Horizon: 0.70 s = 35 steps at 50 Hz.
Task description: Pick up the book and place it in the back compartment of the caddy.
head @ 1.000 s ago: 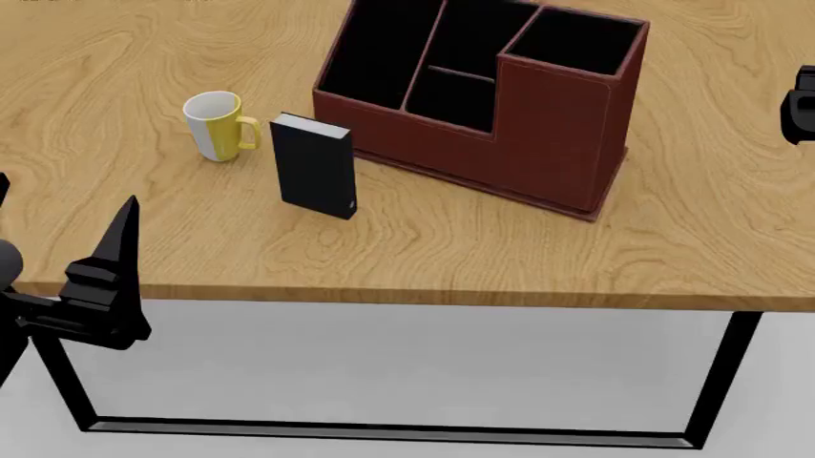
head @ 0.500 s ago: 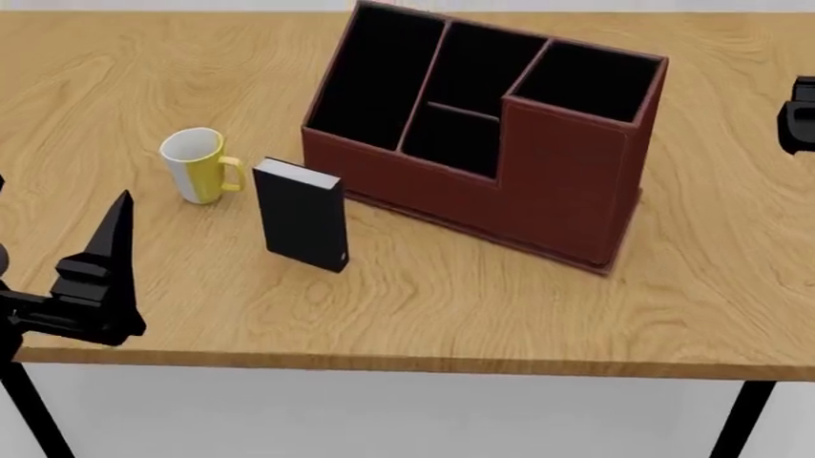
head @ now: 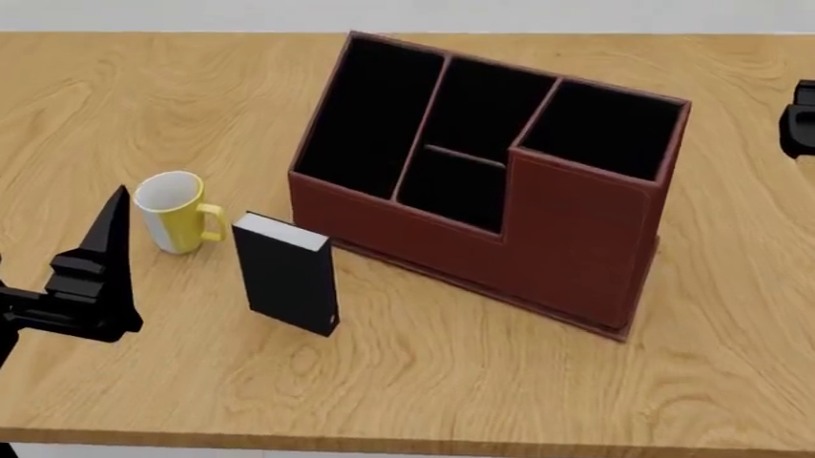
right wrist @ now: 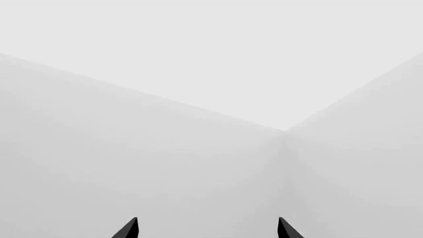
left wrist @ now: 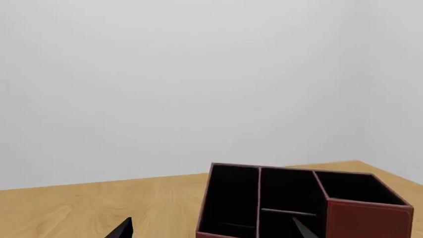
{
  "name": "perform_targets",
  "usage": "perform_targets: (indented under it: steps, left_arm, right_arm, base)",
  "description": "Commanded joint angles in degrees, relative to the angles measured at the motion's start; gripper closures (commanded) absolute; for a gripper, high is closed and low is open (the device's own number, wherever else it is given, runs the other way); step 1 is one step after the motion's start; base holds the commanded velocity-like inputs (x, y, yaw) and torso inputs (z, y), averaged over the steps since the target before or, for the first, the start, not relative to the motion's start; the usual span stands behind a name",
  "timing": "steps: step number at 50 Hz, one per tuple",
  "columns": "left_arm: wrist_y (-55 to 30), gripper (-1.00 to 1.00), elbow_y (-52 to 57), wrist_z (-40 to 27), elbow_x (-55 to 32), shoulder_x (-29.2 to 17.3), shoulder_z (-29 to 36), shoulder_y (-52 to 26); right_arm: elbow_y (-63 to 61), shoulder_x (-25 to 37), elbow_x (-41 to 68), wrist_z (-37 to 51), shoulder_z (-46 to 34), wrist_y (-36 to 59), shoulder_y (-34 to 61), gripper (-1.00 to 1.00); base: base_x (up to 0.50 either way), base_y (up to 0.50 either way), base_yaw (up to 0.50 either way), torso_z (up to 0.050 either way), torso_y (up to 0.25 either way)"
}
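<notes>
The black book [head: 286, 284] stands upright on the table, just right of the yellow-and-white mug [head: 172, 212]. Behind and to its right is the red-brown caddy [head: 579, 239], also in the left wrist view as the caddy [left wrist: 367, 218]. Its back compartment [head: 452, 189] is the small middle cell on the far side of the low divider. My left gripper [head: 113, 229] hovers left of the mug and book, apart from both. In its wrist view the left gripper [left wrist: 211, 233] is open and holds nothing. My right gripper [right wrist: 207, 230] is open, facing a blank wall.
The wooden table [head: 153, 105] stretches wide, with its front edge [head: 382, 441] near the bottom of the head view. Part of my right arm [head: 800, 119] shows at the right edge, beyond the caddy's tall cell [head: 605, 129].
The head view has shifted, so the table and everything on it sit lower and larger in frame. Book, mug and caddy keep their places on the table. Both grippers stay open.
</notes>
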Motion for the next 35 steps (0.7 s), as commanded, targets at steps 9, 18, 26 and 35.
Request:
perform_targets:
  steps: [9, 18, 26, 35]
  left_arm:
    - [0.3, -1.00, 0.1, 0.0, -0.2, -0.4, 0.5, -0.1]
    - [0.7, -1.00, -0.1, 0.1, -0.3, -0.5, 0.5, 0.1]
    - [0.8, -1.00, 0.1, 0.0, -0.5, -0.7, 0.5, 0.2]
    - [0.8, -1.00, 0.1, -0.1, -0.6, -0.9, 0.9, 0.1]
  right_arm:
    - [0.2, 1.0, 1.2, 1.2, 0.3, -1.3, -1.0, -1.00]
    - [0.3, 1.3, 1.2, 1.5, 0.0, -1.9, -1.5, -1.00]
    - [0.4, 1.7, 2.0, 2.2, -0.1, -2.1, -1.2, -1.00]
    - [0.5, 2.2, 2.6, 2.6, 0.1, -2.5, -1.5, -1.00]
  base:
    - [0.34, 0.00, 0.00, 0.000, 0.001]
    - [0.34, 0.00, 0.00, 0.000, 0.001]
    - [0.34, 0.00, 0.00, 0.000, 0.001]
    - [0.34, 0.00, 0.00, 0.000, 0.001]
